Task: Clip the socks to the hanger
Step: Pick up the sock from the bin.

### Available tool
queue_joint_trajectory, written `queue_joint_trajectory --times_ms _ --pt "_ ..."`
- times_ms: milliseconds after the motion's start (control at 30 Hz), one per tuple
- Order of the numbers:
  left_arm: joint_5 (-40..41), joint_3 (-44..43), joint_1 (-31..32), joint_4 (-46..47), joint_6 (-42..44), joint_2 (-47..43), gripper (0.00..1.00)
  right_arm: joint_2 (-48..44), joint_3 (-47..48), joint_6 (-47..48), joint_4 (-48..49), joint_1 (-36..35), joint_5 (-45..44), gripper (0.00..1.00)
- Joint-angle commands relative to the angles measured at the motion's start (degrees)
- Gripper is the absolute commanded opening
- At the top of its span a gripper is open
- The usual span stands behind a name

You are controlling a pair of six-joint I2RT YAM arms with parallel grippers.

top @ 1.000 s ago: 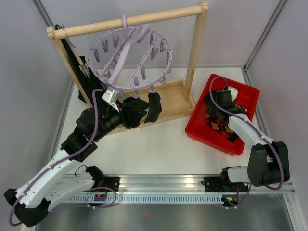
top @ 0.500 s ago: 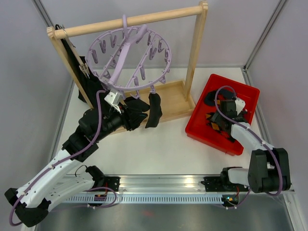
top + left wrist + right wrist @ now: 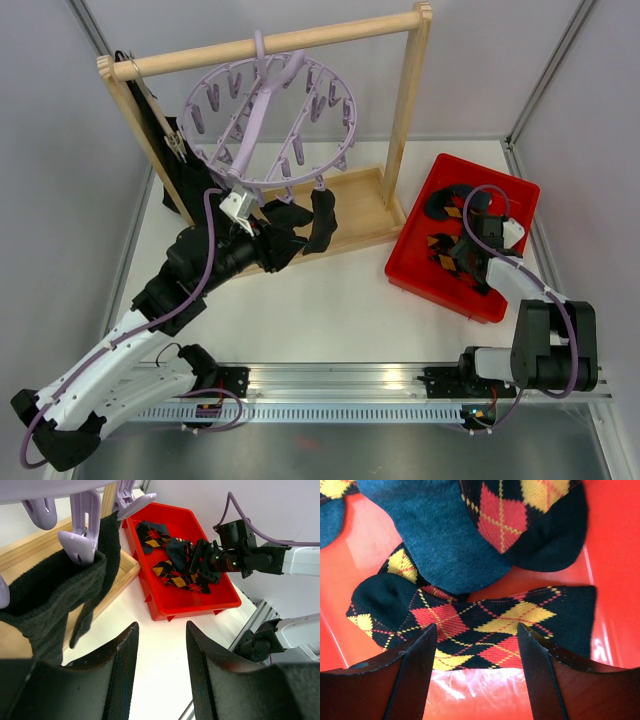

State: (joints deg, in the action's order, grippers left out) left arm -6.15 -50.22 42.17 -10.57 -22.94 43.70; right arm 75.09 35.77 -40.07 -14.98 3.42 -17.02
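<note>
- Black socks (image 3: pixel 320 222) hang clipped under the hanger's (image 3: pixel 256 110) near rim.
- The left gripper (image 3: pixel 161 630), jaws open and empty, sits just below the hanger beside them.
- The right gripper (image 3: pixel 476 630), jaws open, hovers over argyle socks (image 3: pixel 520 615) in a red tray (image 3: pixel 430 285), right of the hanger.

Socks (image 3: pixel 447 258) in tray (image 3: pixel 418 282) — right of hanger (image 3: pixel 252 115).
</note>
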Motion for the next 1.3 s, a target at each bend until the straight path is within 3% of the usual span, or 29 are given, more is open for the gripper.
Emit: queue_joint_trajectory --times_ms 0,100,200,233,300,533,767,1100,1267 --pt "-0.4 0.5 -0.1 1.7 1.6 0.4 0.49 1.6 -0.5 -2.3 3.9 0.7 2.5 0.70" --pt "-0.4 0.5 -0.1 1.7 1.5 0.5 0.48 3.0 -0.5 -2.2 5.3 1.0 3.7 0.56" --pt "0.0 0.6 -0.1 1.6 1.5 0.6 0.49 4.0 -0.4 -1.9 5.9 1.1 4.0 0.34" --pt "-0.1 0.6 -0.1 1.6 1.4 0.7 0.48 4.1 -0.3 -1.8 5.8 1.1 4.2 0.16" --pt "-0.1 0.5 -0.1 1.5 1.3 0.9 0.49 3.5 0.2 -0.4 5.3 1.0 5.9 0.02" --pt "-0.8 -0.9 -0.1 1.5 1.1 1.3 0.49 -6.7 5.5 5.9 -0.1 1.1 11.5 0.00" --pt "-2.5 -5.8 -0.1 1.4 1.6 4.0 0.50 -13.5 16.7 13.5 -4.9 0.3 19.3 0.00" --pt "-10.1 -14.4 -0.1 3.0 1.3 12.9 0.52 -16.8 21.6 18.5 0.1 -3.2 32.7 0.00" --pt "-16.3 -19.1 -0.1 5.7 3.0 17.6 0.54 -18.6 25.6 21.9 2.2 -9.1 40.0 0.00"
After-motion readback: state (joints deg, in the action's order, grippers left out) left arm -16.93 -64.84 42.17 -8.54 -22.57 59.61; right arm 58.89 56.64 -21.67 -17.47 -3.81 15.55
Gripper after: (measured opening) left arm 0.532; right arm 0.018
